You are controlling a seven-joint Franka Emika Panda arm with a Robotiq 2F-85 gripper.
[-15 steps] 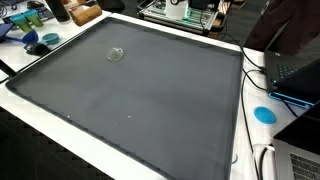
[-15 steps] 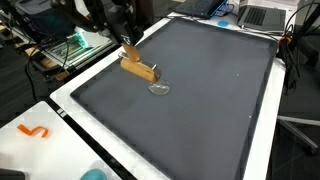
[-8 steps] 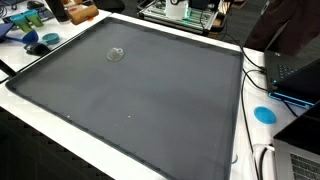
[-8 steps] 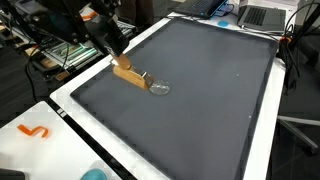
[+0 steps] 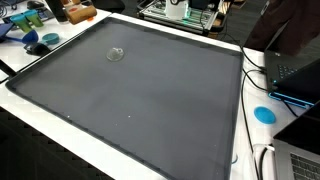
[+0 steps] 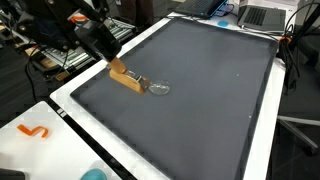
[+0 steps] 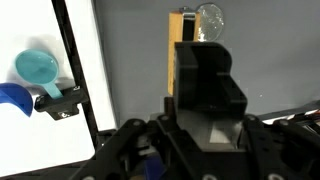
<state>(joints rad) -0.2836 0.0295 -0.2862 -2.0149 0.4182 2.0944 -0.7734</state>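
Wood is what the fingers are clamping: the gripper (image 6: pixel 113 65) is holding a wooden block (image 6: pixel 127 78) by its upper end, as an exterior view shows. The block is leaning, with its gripped end lifted and its lower end in the air above the dark grey mat (image 6: pixel 215 95). That mat is covering most of the white worktop (image 6: pixel 72 108). The block is hanging in the air, on the side where the arm is reaching in.

Lower than the block, a clear round piece (image 6: pixel 158 88) is lying flat on the mat. The two are not touching. An exterior view from a different place is showing the same clear piece (image 5: pixel 116 55) as a faint ring on the mat, near a corner.

The wrist view is looking along the black fingers (image 7: pixel 205 75), which are filling the middle of the picture. The wooden block (image 7: pixel 176 28) is sticking out past them as a narrow pale strip, and the clear piece (image 7: pixel 209 18) is shining right next to its far end. Off the mat, on a separate white table, a teal round thing (image 7: pixel 35 67) is lying well apart from the block. An orange squiggle (image 6: pixel 33 131) is resting on the separate white table too.
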